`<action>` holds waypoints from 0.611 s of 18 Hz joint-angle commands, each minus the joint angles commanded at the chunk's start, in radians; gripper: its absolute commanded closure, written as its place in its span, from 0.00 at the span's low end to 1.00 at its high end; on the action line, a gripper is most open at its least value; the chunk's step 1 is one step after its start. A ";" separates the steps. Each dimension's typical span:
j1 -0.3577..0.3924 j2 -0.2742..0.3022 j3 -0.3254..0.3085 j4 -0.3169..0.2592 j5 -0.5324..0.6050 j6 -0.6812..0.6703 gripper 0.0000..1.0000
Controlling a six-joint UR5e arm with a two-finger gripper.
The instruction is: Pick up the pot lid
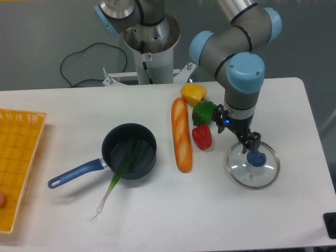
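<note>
A round pot lid (pixel 243 169), clear with a metal-coloured rim and a blue knob (pixel 256 158), lies on the right part of the table. From the top of the view the arm reaches down over it. My gripper (pixel 236 133) hangs at the lid's upper-left side, its two fingers spread apart with nothing visible between them. Its right fingertip appears just above and left of the knob; the height gap and any contact cannot be judged from this view.
A black pan (pixel 138 169) with a blue handle (pixel 79 173) holds part of a green leek (pixel 108 190). Between pan and lid lie a long orange-brown item (pixel 181 134) and red (pixel 202 137), green (pixel 203 112) and yellow (pixel 193 93) items. An orange crate (pixel 21 152) stands left.
</note>
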 joint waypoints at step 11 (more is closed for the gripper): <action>0.000 -0.005 -0.008 0.008 -0.003 -0.009 0.00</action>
